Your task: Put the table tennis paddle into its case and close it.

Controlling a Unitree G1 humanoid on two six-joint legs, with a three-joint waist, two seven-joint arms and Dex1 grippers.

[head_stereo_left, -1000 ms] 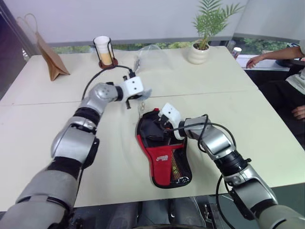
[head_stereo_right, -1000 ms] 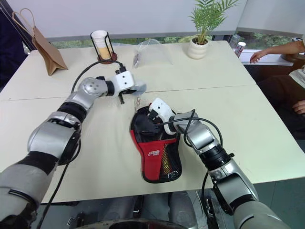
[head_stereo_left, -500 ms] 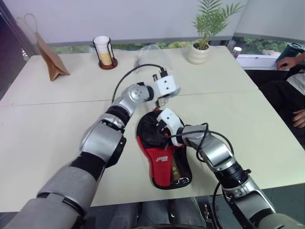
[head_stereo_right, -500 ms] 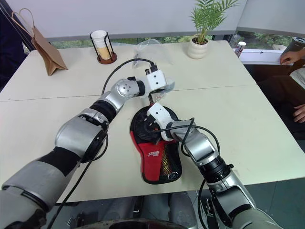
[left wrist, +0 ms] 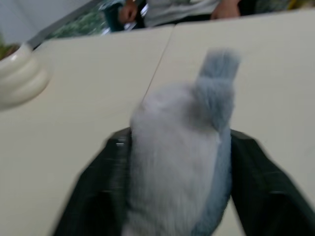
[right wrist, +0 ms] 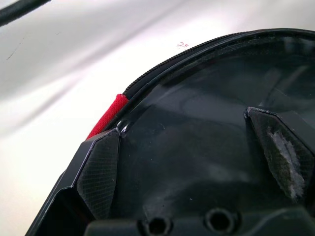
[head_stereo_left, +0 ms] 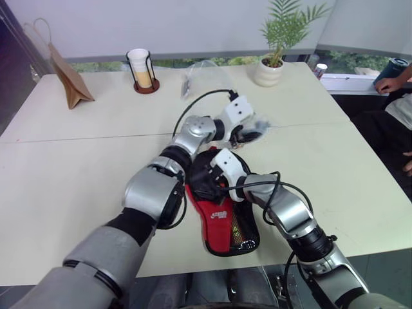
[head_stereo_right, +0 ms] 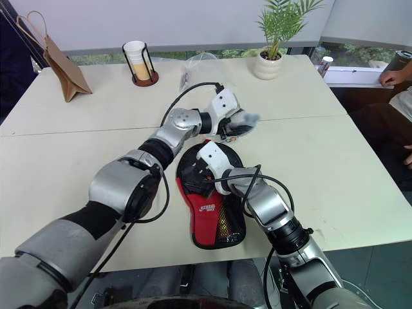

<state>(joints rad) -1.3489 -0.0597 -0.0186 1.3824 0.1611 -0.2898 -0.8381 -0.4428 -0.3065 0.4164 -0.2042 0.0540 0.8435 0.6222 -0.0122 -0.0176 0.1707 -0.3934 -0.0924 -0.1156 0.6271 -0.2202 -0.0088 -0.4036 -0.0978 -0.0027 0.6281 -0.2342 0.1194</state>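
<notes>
The case [head_stereo_left: 222, 215], a black pouch with a red panel and a mesh pocket, lies in the middle of the table with its round head pointing away from me. Inside the zip rim [right wrist: 197, 54] shows a smooth black face [right wrist: 197, 123], apparently the case's own cover; the table tennis paddle is hidden. My right gripper [right wrist: 189, 147] is open and low over that black face at the case's head [head_stereo_right: 193, 174]. My left gripper [head_stereo_left: 252, 132] hovers just beyond the case's head, pointing right. Its fingers [left wrist: 261, 187] hold a grey fuzzy piece [left wrist: 177, 162] between them.
At the back of the table stand a brown paper bag [head_stereo_left: 69, 80], a cup in a black holder [head_stereo_left: 141, 69], a clear plastic bag [head_stereo_left: 199, 74] and a potted plant [head_stereo_left: 273, 58]. A person's hand [head_stereo_left: 393, 74] rests at the far right.
My left arm has swung to the right across the far side of the case, and its fingers still hold the grey fuzzy piece. The right gripper has stayed over the case's head.
</notes>
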